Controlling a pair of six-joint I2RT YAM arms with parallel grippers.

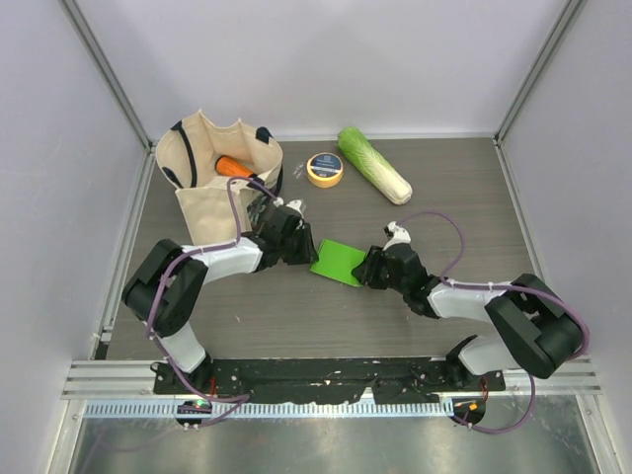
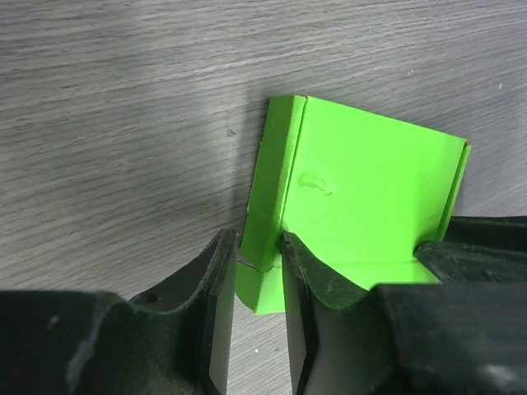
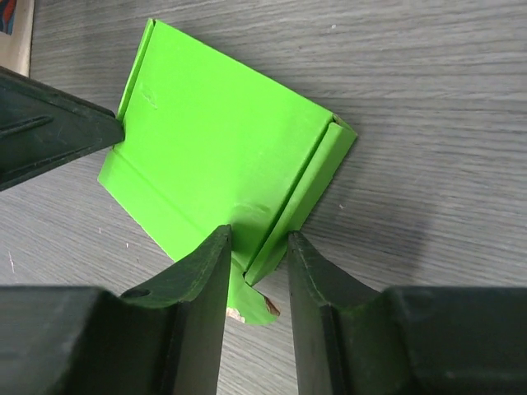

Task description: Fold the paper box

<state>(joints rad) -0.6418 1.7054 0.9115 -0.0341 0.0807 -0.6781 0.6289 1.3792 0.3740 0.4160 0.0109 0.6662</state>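
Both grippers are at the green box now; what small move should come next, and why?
Probably close both grippers and tip the side flaps upright. The left gripper and right gripper each straddle a half-raised flap of the paper box, jaws open.

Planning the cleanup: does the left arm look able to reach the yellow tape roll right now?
Probably not yet: the left gripper straddles a side flap of the paper box. The tape roll itself lies unobstructed just beyond it.

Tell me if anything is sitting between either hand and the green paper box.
Nothing visible. The left hand and the right hand are both at the paper box, fingers straddling raised side flaps on opposite edges.
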